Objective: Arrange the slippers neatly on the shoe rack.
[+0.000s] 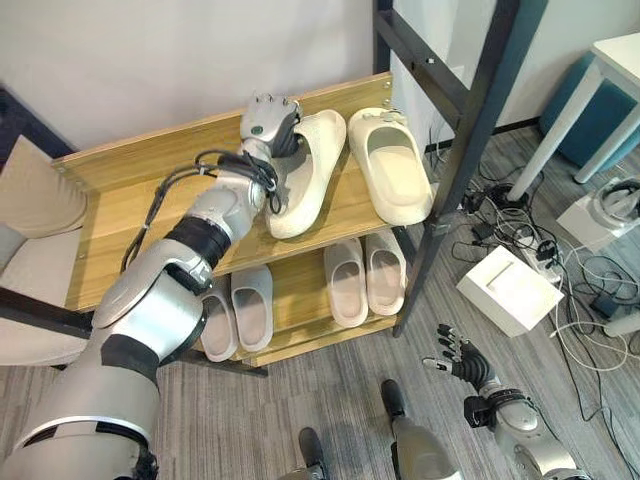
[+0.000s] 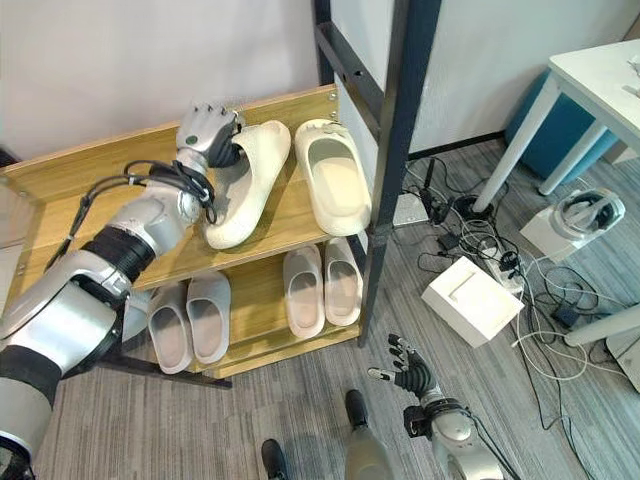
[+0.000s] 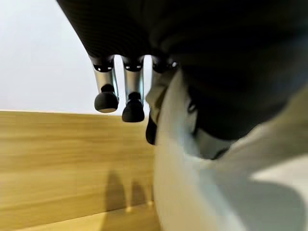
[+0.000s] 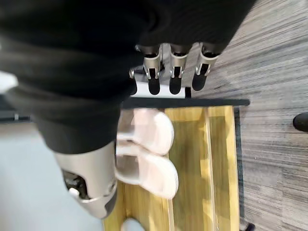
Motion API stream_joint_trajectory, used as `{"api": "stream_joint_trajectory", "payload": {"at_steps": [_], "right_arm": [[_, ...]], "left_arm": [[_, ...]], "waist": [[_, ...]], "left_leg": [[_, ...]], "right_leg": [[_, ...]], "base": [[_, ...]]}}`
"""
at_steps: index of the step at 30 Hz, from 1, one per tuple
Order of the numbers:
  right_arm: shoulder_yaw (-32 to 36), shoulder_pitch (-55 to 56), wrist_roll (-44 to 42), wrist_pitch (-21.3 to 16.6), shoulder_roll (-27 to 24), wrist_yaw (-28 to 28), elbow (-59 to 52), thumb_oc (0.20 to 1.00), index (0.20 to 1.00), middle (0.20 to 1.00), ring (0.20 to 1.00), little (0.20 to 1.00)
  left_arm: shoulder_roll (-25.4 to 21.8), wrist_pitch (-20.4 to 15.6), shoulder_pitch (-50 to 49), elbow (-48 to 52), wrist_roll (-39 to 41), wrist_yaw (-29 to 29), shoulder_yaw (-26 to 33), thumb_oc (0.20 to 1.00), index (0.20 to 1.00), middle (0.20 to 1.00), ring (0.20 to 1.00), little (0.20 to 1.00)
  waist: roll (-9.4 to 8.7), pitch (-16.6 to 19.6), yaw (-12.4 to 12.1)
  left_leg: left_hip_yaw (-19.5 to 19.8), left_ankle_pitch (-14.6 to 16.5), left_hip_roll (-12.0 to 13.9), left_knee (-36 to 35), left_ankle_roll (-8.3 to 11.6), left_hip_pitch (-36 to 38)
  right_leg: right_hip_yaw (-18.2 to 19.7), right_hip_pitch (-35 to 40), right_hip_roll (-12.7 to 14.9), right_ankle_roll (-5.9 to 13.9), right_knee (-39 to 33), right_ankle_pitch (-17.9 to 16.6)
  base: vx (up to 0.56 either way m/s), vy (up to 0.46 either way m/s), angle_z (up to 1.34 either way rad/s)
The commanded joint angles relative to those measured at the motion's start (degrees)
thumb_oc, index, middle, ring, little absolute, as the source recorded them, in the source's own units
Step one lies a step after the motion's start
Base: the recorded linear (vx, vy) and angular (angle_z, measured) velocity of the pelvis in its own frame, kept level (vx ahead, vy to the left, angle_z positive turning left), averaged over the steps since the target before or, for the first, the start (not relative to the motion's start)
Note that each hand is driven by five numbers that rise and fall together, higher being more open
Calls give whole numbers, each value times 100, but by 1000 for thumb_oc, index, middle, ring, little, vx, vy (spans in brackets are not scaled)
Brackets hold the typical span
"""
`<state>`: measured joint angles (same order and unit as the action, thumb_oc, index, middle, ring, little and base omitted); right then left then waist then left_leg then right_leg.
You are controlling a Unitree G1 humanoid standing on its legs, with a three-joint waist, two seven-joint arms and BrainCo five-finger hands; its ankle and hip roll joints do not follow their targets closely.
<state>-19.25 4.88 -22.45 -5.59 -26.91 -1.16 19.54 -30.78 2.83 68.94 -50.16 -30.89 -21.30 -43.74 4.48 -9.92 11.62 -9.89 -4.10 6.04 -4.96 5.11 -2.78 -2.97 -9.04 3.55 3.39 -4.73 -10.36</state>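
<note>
Two cream slippers on shoe rack (image 1: 130, 180) top shelf | left hand (image 1: 268, 120) clasps toe end of tilted slipper (image 1: 300, 180), heel swung toward front edge | straight slipper (image 1: 392, 165) lies just beside | right hand (image 1: 458, 360) relaxed, low over floor.

Bright even light; wrist views blur close up.

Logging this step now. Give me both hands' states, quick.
Left hand: shut on the cream slipper on the rack's top shelf.
Right hand: open, holding nothing, low over the floor.
</note>
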Motion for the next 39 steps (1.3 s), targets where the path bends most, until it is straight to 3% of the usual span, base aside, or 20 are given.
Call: {"api": "stream_joint_trajectory", "payload": {"at_steps": [1, 12, 19, 20, 23, 32, 39], "right_arm": [[36, 22, 73, -139, 17, 17, -322, 1000, 1000, 1000, 1000, 1000], [-30, 70, 75, -134, -20, 47, -252, 1000, 1000, 1000, 1000, 1000], [23, 115, 47, -107, -66, 4, -257, 1000, 1000, 1000, 1000, 1000], [27, 120, 42, -98, -70, 0, -257, 1000, 1000, 1000, 1000, 1000], [74, 148, 26, -60, -73, -5, -231, 1000, 1000, 1000, 1000, 1000], [116, 53, 67, 18, -43, 15, -120, 1000, 1000, 1000, 1000, 1000], [217, 23, 169, 147, 75, 32, 6, 1000, 1000, 1000, 1000, 1000]], "left_arm": [[-113, 213, 496, -610, -328, -95, 312, 200, 200, 200, 200, 200], [266, 268, 442, -660, -612, -78, 247, 200, 200, 200, 200, 200], [798, 311, 611, -708, -578, -49, 182, 200, 200, 200, 200, 200], [845, 317, 626, -735, -572, -35, 174, 1000, 1000, 1000, 1000, 1000], [963, 277, 749, -770, -433, 44, 159, 1000, 1000, 1000, 1000, 1000], [839, 168, 886, 527, -157, -127, 508, 1000, 1000, 1000, 1000, 1000], [574, 48, 421, 1489, -182, 236, 796, 1000, 1000, 1000, 1000, 1000]], "waist": [[-220, 2, -33], [-272, -4, -10], [-253, 11, 77], [-250, 13, 83], [-232, 29, 104], [-210, 85, -35], [-196, 92, -217]], "left_leg": [[144, -96, 110, -4, 186, 36], [118, -72, 127, -4, 175, 59], [74, -54, 126, -4, 175, 93], [67, -53, 127, -4, 175, 96], [52, -63, 133, -4, 177, 100], [207, -76, 106, -4, 169, 74], [330, -70, 67, -4, 156, 76]], "right_leg": [[-6, 503, 256, 637, -27, 567], [37, 498, 253, 634, -27, 568], [97, 493, 240, 628, -27, 587], [99, 491, 234, 628, -27, 588], [115, 483, 224, 625, -27, 586], [-29, 562, 235, 595, -27, 622], [-130, 632, 254, 575, -27, 645]], "base": [[-6, 10, 4], [0, 0, 0], [0, 0, 0], [0, 0, 0], [5, -17, -7], [3, -5, 2], [-2, 1, 9]]}}
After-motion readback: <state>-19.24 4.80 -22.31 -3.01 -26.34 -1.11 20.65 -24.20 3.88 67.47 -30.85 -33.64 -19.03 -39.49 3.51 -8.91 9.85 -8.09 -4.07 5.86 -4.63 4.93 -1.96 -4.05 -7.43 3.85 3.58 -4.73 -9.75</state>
